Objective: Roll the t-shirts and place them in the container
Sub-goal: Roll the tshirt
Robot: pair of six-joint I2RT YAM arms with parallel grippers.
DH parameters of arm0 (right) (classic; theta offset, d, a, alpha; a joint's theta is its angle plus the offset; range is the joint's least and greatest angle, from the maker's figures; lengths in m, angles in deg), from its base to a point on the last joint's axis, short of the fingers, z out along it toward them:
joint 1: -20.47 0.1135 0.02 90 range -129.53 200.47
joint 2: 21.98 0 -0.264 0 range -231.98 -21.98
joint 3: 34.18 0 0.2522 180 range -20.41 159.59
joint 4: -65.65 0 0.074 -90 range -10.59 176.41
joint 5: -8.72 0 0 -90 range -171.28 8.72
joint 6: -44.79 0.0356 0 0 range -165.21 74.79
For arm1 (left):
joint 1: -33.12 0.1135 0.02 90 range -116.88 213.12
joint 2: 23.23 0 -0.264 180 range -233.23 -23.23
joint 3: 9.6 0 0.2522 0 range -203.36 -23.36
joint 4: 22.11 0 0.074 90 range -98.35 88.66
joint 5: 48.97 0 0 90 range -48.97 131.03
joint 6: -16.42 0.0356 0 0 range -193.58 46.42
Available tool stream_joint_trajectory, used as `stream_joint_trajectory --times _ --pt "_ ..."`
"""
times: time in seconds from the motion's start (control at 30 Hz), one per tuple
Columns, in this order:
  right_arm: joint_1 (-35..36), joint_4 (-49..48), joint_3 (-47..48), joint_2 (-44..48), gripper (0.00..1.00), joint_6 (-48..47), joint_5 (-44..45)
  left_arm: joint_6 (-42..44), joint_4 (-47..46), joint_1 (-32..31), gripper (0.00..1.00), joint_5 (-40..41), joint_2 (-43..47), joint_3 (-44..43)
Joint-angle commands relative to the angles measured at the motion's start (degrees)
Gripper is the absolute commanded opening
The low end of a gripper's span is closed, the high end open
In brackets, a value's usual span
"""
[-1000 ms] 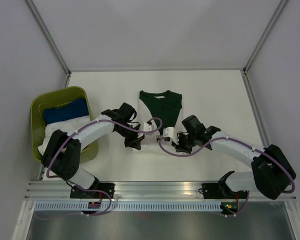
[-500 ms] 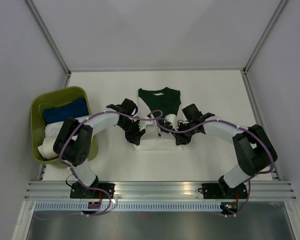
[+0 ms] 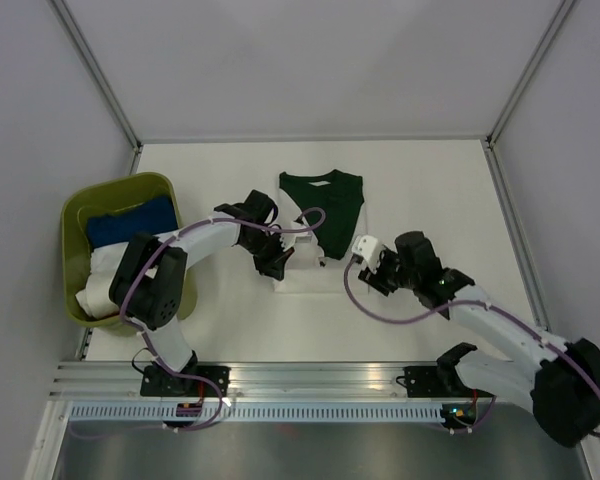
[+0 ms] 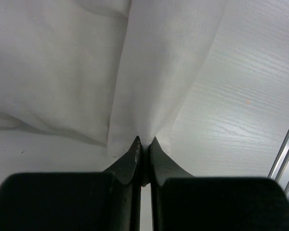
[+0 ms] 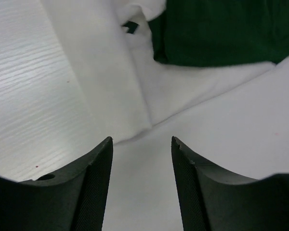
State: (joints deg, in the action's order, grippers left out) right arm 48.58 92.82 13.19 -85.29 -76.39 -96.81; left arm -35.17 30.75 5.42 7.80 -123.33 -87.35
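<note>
A dark green t-shirt (image 3: 321, 199) lies flat at mid-table, its lower part over a white t-shirt (image 3: 310, 278) folded beneath it. My left gripper (image 3: 277, 264) is at the white shirt's left edge. In the left wrist view the left gripper (image 4: 144, 141) is shut on a raised fold of the white t-shirt (image 4: 159, 72). My right gripper (image 3: 373, 272) hangs just right of the shirts. In its wrist view the right gripper (image 5: 142, 141) is open with nothing between the fingers, over the bare table just off the white t-shirt (image 5: 135, 101), with the green t-shirt (image 5: 221, 33) beyond.
An olive green bin (image 3: 76, 212) stands at the table's left edge, holding a blue bundle (image 3: 130, 222) and a white bundle (image 3: 120, 262). Metal frame rails run along the near edge, and grey walls close in the back and sides.
The right gripper has opened, let go of the white shirt and drawn back to the right. The left gripper has shifted slightly farther along the shirt's left edge.
</note>
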Motion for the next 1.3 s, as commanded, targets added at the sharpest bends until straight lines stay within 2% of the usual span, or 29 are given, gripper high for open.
stream_joint_trajectory --times 0.0,0.13,0.2,0.4,0.47,0.57,0.67,0.73,0.77,0.8,0.83,0.97,1.03,1.1,1.17,1.2,1.27 --pt "10.7 -8.6 -8.0 8.8 0.58 -10.4 12.5 -2.6 -1.6 0.4 0.05 -1.5 -1.0 -3.3" --pt "19.7 -8.7 -10.5 8.2 0.58 -11.7 20.8 -3.6 -1.3 0.4 0.06 -0.9 -2.2 -4.5" --pt "23.9 -12.2 -11.9 5.8 0.59 -12.7 26.7 -3.8 -1.2 0.5 0.07 -0.7 -2.5 -5.0" --pt "24.8 -20.6 -10.9 -5.5 0.63 -10.0 29.9 -3.3 -0.7 0.5 0.08 -0.3 -3.0 -5.6" --pt "24.8 -24.4 -10.2 -10.6 0.63 -8.6 33.8 -2.8 -0.4 0.5 0.08 -0.2 -3.3 -6.0" --pt "24.4 -25.7 -8.9 -16.1 0.63 -7.0 35.5 -1.7 0.6 0.5 0.11 -0.2 -3.5 -6.5" --pt "24.3 -27.5 -9.6 -18.8 0.56 -7.5 36.2 -0.7 1.5 0.5 0.12 -0.5 -3.6 -6.8" --pt "23.7 -27.8 -9.7 -19.4 0.29 -7.0 36.4 1.0 2.6 1.1 0.16 -1.4 -3.5 -7.2" --pt "23.4 -26.3 -9.5 -19.2 0.20 -6.7 33.3 1.6 2.9 1.4 0.18 -1.7 -3.4 -7.4" --pt "22.1 -25.4 -9.3 -18.9 0.04 -6.7 31.5 2.3 3.3 2.2 0.23 -2.8 -3.4 -7.6" --pt "21.5 -24.6 -9.0 -18.4 0.00 -6.6 30.0 3.8 4.1 2.5 0.25 -3.1 -3.4 -8.4" --pt "19.5 -15.4 -4.5 -15.4 0.01 -4.6 21.3 7.0 4.3 4.5 0.34 -1.5 -3.4 -11.7" --pt "16.4 -9.3 -0.4 -14.7 0.01 -2.4 13.3 7.6 3.5 5.7 0.42 0.0 -2.7 -13.8" --pt "14.7 -5.0 2.7 -14.9 0.00 -1.4 7.5 11.1 2.5 5.8 0.45 0.1 -0.7 -13.9" --pt "13.9 1.3 7.1 -15.8 0.01 -0.9 0.1 14.7 1.2 5.8 0.47 -1.3 4.5 -10.8" --pt "12.9 3.4 8.4 -16.1 0.00 -0.6 -2.8 19.2 1.0 5.8 0.48 -3.4 6.9 -9.0" --pt "10.8 8.9 11.6 -17.0 0.00 -0.4 -12.6 24.6 0.3 5.6 0.49 -6.0 14.1 -2.0"
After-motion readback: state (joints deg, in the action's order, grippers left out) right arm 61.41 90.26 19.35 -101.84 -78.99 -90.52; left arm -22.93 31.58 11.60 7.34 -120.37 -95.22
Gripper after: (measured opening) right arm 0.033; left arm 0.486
